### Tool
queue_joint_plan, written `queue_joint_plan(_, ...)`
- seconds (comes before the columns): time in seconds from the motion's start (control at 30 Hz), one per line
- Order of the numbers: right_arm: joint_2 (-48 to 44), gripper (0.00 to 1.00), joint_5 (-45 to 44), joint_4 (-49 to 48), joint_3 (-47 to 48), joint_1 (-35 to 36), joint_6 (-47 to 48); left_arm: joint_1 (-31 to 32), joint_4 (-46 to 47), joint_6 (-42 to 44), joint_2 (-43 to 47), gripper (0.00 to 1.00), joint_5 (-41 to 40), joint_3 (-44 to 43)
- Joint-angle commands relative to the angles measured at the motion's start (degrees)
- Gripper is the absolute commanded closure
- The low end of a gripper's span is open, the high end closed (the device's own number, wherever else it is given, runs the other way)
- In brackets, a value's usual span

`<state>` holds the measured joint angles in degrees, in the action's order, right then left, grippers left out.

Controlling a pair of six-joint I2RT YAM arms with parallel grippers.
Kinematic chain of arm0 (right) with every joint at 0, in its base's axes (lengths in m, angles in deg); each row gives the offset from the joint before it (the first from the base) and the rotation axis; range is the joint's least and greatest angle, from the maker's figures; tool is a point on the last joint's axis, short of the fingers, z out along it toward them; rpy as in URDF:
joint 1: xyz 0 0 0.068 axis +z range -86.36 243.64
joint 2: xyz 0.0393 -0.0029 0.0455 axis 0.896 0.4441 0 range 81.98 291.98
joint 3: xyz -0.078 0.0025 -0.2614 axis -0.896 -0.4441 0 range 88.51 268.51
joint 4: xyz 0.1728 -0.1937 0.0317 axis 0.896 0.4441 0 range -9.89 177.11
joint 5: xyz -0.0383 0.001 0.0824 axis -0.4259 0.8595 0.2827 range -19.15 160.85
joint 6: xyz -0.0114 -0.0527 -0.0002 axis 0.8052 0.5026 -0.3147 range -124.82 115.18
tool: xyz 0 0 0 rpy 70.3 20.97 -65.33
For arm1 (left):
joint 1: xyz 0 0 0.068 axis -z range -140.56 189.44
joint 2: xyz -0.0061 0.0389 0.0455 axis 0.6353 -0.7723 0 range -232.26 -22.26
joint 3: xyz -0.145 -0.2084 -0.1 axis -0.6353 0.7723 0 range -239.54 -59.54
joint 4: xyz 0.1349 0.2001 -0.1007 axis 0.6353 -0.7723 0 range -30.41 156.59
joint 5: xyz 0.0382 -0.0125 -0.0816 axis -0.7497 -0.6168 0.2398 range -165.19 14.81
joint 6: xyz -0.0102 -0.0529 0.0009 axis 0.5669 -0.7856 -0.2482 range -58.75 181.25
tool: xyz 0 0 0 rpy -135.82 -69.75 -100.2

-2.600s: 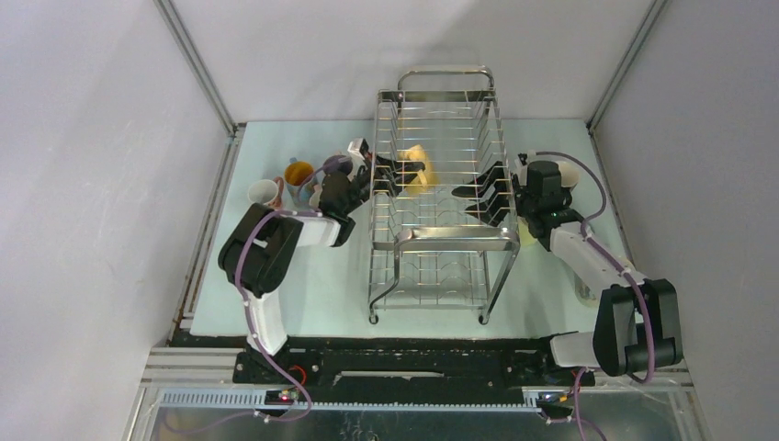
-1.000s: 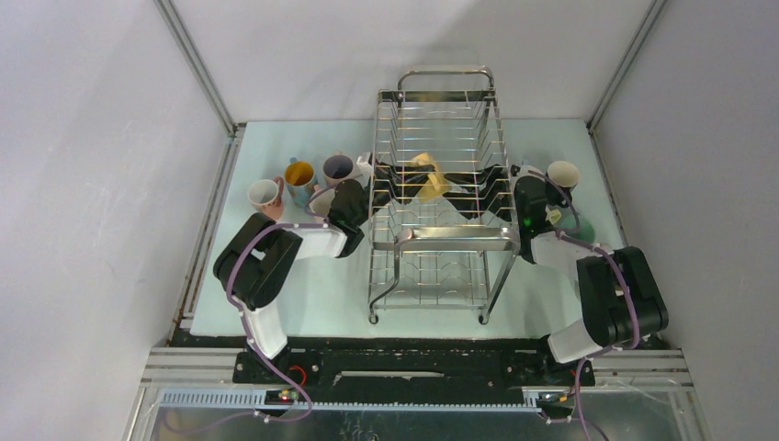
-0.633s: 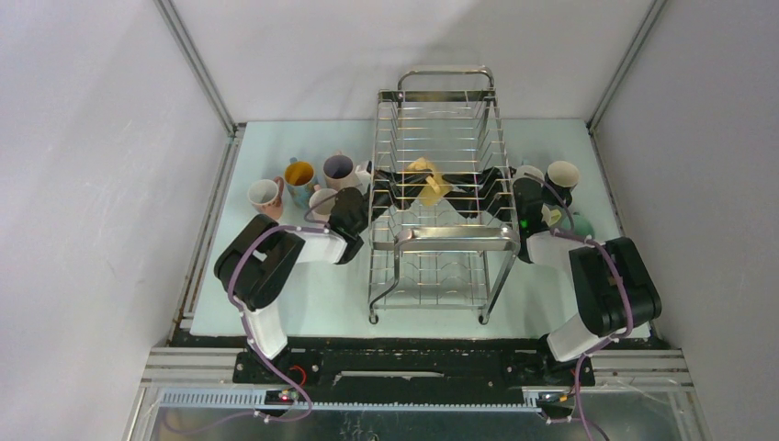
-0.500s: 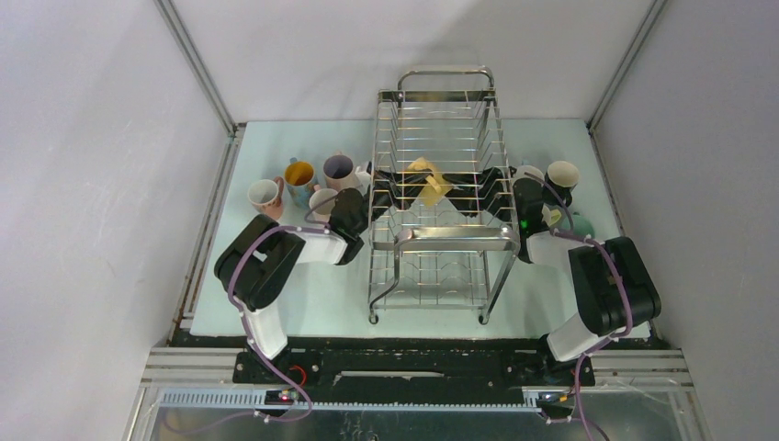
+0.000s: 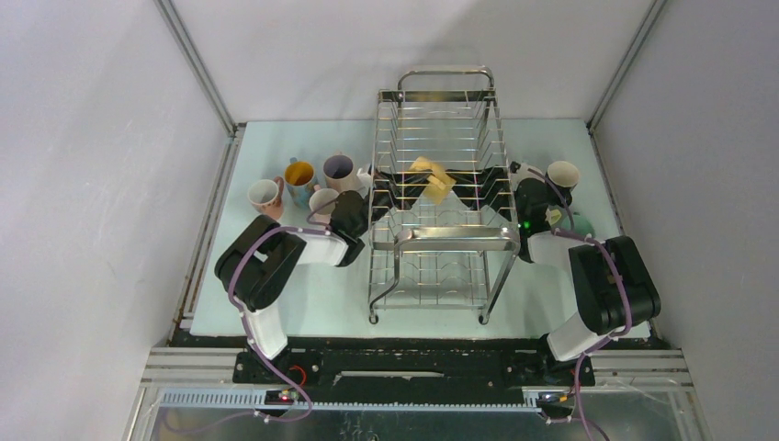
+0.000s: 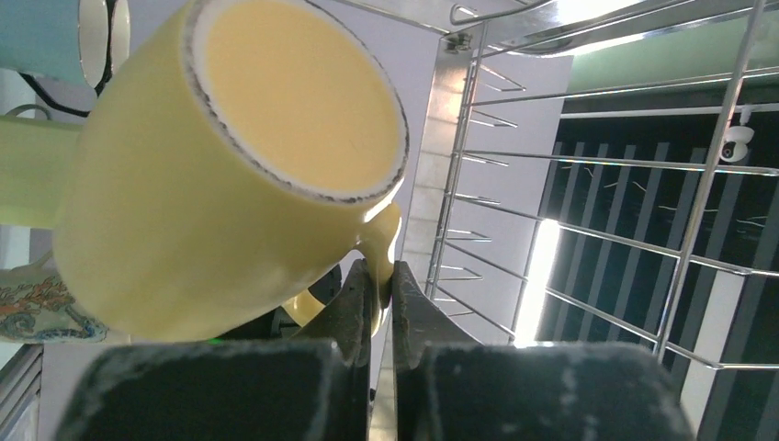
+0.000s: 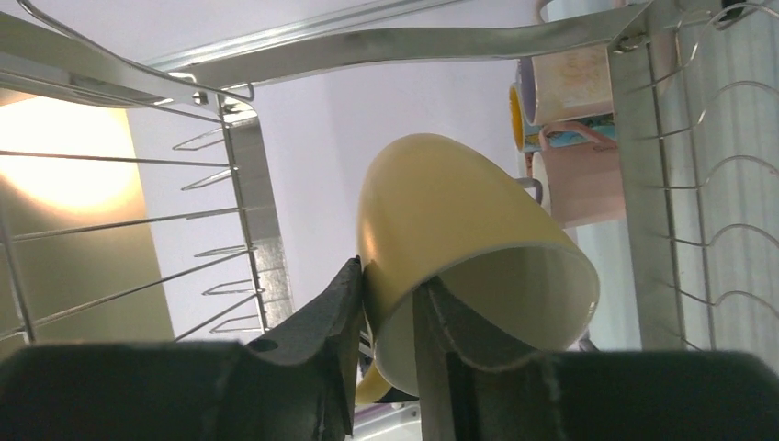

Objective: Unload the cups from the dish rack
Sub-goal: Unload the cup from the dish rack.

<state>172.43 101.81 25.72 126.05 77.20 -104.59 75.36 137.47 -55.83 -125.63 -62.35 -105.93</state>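
A yellow cup point(image 5: 432, 181) hangs tilted inside the upper tier of the chrome dish rack point(image 5: 455, 237). My left gripper point(image 5: 402, 178) reaches in from the left and is shut on the cup's handle point(image 6: 381, 248), the cup body point(image 6: 230, 184) filling the left wrist view. My right gripper point(image 5: 473, 188) comes in from the right. In the right wrist view its jaws point(image 7: 390, 285) straddle the wall of the cup point(image 7: 459, 220) at the rim, one finger point(image 7: 335, 308) against the outside and the other finger point(image 7: 441, 335) inside the mouth.
Several cups stand on the table left of the rack: a pink one point(image 5: 265, 193), an orange-lined one point(image 5: 299, 173), a purple-lined one point(image 5: 338, 168). A black cup point(image 5: 561, 175) and a pale green one point(image 5: 581, 226) stand on the right. Rack wires surround both grippers.
My right gripper slid into the rack and narrowed its jaws onto the yellow cup's rim. My left gripper stayed shut on the handle, and the cup shifted slightly.
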Motion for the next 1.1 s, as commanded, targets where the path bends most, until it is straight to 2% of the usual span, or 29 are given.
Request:
queue_joint_plan(0.0, -0.35, 0.72, 1.42, -5.96, 0.43, -0.46, -1.58, 1.40, 5.19, -1.39, 2.83, 1.00, 4.15, 1.37)
queue_joint_plan(0.17, -1.35, 0.83, 1.99, -6.03, 0.43, -0.44, -3.23, 1.40, 3.42, 0.45, 3.72, 1.00, 5.03, 1.92)
queue_joint_plan(0.3, -2.10, 1.00, 2.34, -5.78, 0.43, -0.47, -3.71, 1.37, 1.61, 2.11, 4.55, 1.00, 5.87, 1.92)
queue_joint_plan(0.47, -3.32, 1.00, 1.85, -5.81, 0.06, -0.55, -4.22, 1.39, 0.52, 3.23, 4.91, 0.99, 6.22, 2.00)
queue_joint_plan(0.63, -4.57, 1.00, 1.53, -5.75, -0.19, -0.72, -4.98, 1.40, -0.66, 3.88, 5.33, 0.85, 6.42, 1.93)
queue_joint_plan(0.8, -5.86, 1.00, 0.89, -5.82, -0.66, -0.85, -5.67, 1.43, -3.06, 5.18, 6.43, 0.64, 6.11, 1.96)
queue_joint_plan(1.07, -6.60, 1.00, 0.28, -7.90, -1.95, -1.71, -7.31, 1.36, -4.00, 6.12, 7.00, 0.45, 5.62, 1.86)
